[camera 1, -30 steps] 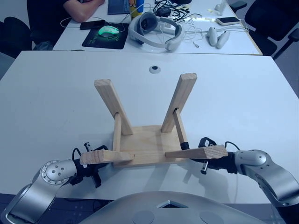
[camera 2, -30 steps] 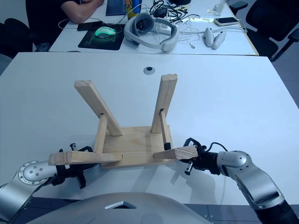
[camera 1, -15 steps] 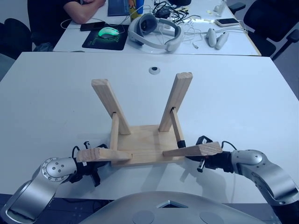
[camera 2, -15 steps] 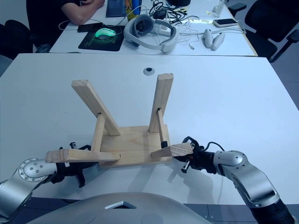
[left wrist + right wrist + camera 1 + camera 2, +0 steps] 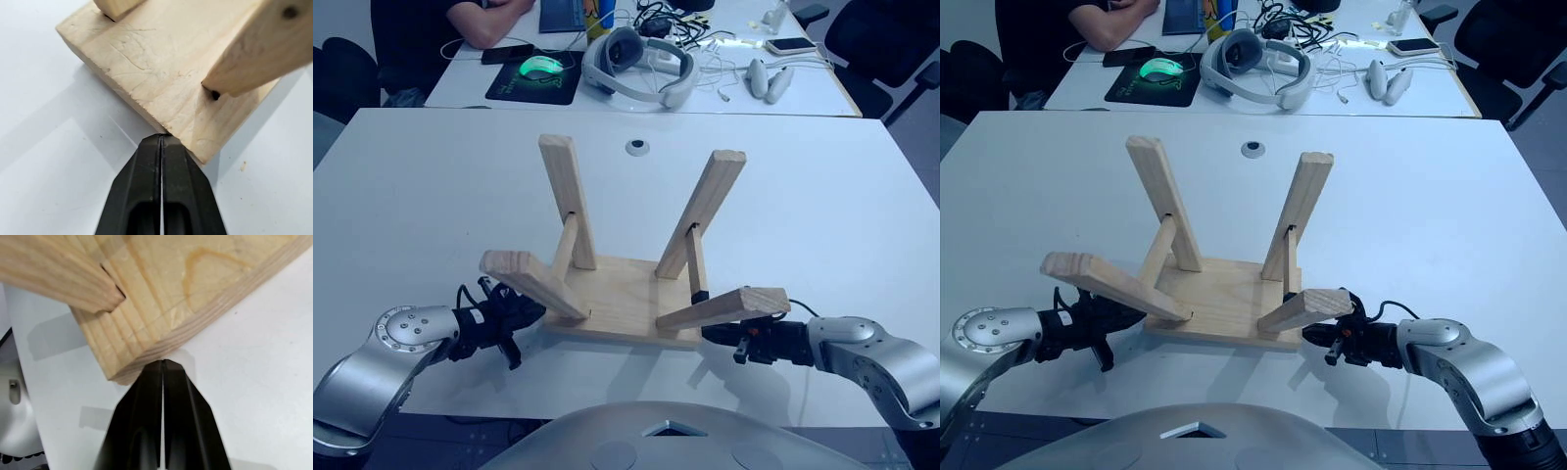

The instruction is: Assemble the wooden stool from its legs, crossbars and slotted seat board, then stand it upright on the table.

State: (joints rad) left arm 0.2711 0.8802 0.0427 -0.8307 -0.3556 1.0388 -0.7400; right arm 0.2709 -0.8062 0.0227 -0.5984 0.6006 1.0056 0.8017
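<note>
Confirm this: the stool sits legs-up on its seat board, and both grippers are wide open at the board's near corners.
Not open: both wrist views show the left gripper and right gripper shut, tips at the near corners of the seat board. The rest stands.

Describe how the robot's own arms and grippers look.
The left arm and right arm have smooth, rounded silver-grey shells; the left shows a round joint cap. The left gripper and right gripper are black, with tapered fingers. Thin black cables loop at the wrists.
</note>
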